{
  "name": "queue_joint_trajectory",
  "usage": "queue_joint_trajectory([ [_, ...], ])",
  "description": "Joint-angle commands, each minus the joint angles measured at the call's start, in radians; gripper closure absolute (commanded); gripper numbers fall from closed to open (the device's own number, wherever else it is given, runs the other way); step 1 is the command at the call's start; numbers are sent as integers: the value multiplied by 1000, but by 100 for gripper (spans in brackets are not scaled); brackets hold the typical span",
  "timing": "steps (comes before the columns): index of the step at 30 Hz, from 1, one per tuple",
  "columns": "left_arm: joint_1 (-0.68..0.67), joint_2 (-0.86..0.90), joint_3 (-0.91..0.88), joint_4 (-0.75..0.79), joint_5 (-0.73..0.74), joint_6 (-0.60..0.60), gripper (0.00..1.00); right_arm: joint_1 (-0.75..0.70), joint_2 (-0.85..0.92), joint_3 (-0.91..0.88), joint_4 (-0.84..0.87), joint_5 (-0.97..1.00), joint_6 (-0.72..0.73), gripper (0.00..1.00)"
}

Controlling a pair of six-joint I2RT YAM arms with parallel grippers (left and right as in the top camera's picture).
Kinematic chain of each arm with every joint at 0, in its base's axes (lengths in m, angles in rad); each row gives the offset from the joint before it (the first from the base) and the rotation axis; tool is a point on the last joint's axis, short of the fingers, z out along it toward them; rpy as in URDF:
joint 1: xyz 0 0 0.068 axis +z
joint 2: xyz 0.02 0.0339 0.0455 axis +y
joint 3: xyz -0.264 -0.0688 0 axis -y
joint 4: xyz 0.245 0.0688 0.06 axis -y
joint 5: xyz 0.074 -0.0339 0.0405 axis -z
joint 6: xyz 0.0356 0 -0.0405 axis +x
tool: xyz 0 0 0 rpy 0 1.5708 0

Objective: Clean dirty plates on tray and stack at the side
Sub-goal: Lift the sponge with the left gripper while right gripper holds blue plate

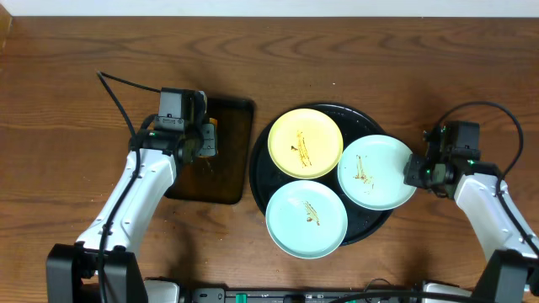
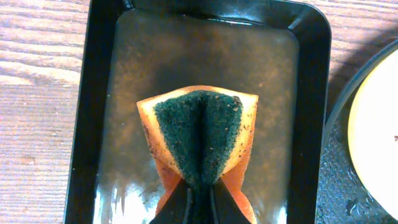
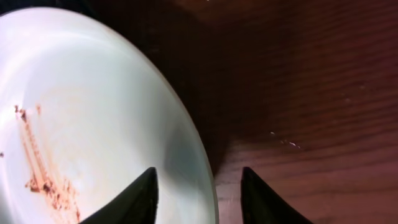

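My right gripper straddles the rim of the mint plate at three o'clock on the tray, jaws part-open, nothing pinched yet (set to lift it); left gripper clamps the sponge folded, green side out, for wiping

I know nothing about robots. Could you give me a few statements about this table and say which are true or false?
1. The pale yellow round plate lies on the large round glossy black tray. True.
2. The left gripper is empty. False: it is shut on a folded orange sponge with a dark green face.
3. That sponge hangs over the round tray. False: it is above the small dark rectangular tray.
4. The right gripper has its fingers either side of the rim of a pale mint-white round plate. True.
5. The yellow plate is spotless. False: brown smears mark its middle.
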Motion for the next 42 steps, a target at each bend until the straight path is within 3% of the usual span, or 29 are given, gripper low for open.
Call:
queue_joint_trajectory([
  [1,-4,-17,-1,1,25,-13,92,-5,29,18,6,-10,-3,65],
  [6,-4,-20,-1,2,25,-13,93,-5,47,18,6,-10,-3,81],
  [16,-4,-120,-1,17,25,-13,93,-5,51,18,6,-10,-3,82],
  [26,-4,-261,-1,18,24,-13,92,-5,51,18,5,-10,-3,99],
  [42,-4,-323,-1,28,24,-13,92,-5,51,18,5,-10,-3,99],
])
